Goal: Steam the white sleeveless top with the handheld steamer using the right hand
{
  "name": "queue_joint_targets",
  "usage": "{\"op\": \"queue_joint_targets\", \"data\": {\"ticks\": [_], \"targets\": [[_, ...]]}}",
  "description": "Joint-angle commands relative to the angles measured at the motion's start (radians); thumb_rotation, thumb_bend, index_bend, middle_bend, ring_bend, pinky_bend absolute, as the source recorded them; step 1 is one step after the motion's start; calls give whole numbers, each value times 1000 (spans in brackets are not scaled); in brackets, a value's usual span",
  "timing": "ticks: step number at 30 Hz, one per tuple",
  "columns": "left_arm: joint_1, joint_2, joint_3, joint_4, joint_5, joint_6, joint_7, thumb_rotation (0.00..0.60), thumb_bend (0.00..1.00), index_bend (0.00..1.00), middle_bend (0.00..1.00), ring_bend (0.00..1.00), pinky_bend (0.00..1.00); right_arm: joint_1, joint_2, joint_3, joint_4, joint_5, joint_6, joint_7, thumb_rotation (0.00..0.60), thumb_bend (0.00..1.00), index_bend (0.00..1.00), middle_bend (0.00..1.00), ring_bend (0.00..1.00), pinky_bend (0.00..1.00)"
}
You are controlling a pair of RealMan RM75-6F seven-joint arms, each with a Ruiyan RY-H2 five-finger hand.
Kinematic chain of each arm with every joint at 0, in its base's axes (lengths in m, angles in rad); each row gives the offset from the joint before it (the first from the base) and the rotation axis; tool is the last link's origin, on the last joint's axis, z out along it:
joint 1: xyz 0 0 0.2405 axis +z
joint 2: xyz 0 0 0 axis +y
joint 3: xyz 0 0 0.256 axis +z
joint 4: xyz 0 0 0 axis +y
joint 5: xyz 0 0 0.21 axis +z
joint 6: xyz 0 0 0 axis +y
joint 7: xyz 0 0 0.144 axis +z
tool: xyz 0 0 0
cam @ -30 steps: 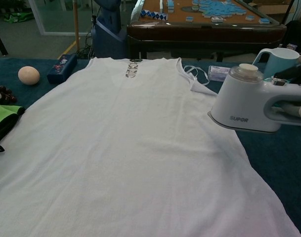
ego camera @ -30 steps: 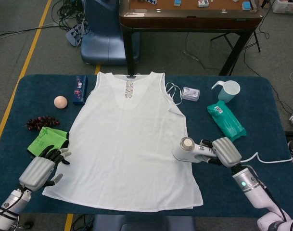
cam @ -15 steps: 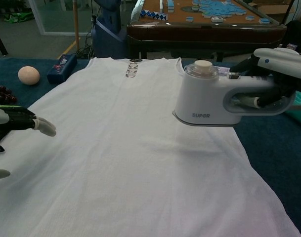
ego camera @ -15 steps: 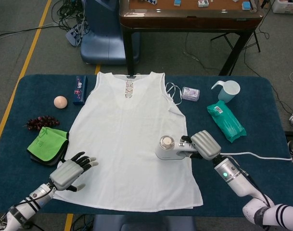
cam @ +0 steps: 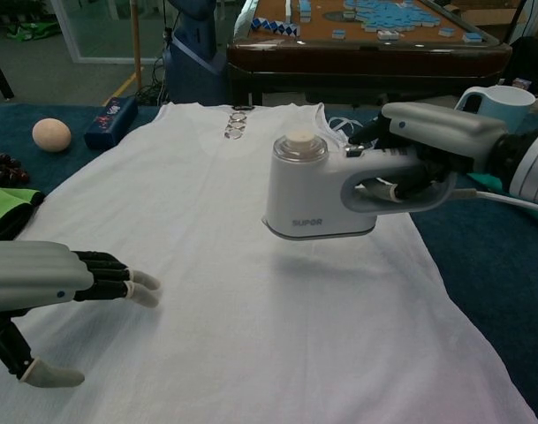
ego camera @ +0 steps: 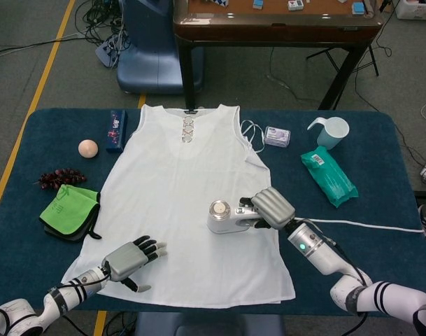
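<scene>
At the left, the left hand (ego camera: pixel 131 256) is laid over the lower left part of the top (ego camera: pixel 188 189), with fingers spread and nothing held; the tips look to be on or just above the cloth, though contact cannot be confirmed. For the step in hand it is best kept flat there, near the hem, so that the cloth is pinned and drawn lightly taut while the steamer passes.

The top is spread flat on the blue table (ego camera: pixel 352 154), the neckline at the far edge and the hem toward the robot — its long axis runs from far to near.

Over the right-centre of the top, the steamer (ego camera: pixel 224 217) is gripped by its handle in the right hand (ego camera: pixel 271 208), the fingers wrapped through the handle loop. Its long axis lies roughly left to right: the body and round cap point toward the robot's left, the handle and white cord (ego camera: pixel 366 225) trail off to the right. In the chest view a shadow shows beneath the base, so it is judged to be held just above the cloth, not resting on it.

The base should be kept level and close to the fabric, and slow, even, overlapping strokes made along the top's length — without dragging cloth into folds or letting the cord snag.
</scene>
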Motion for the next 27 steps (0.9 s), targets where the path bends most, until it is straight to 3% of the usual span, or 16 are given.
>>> {"op": "queue_joint_targets", "data": {"ticks": [1,27], "targets": [[-9,-9,5,2,-10,-6,12,261,213,50,0,14,0,23,-37,-5,45,-11,-6,4,600,568,884,944,879,809],[-48,-22,41,-18,-60,2,59,263,213,50,0,15,0,126,-274,-86,404,-89,15,81,600,569,886,941,879,810]]}}
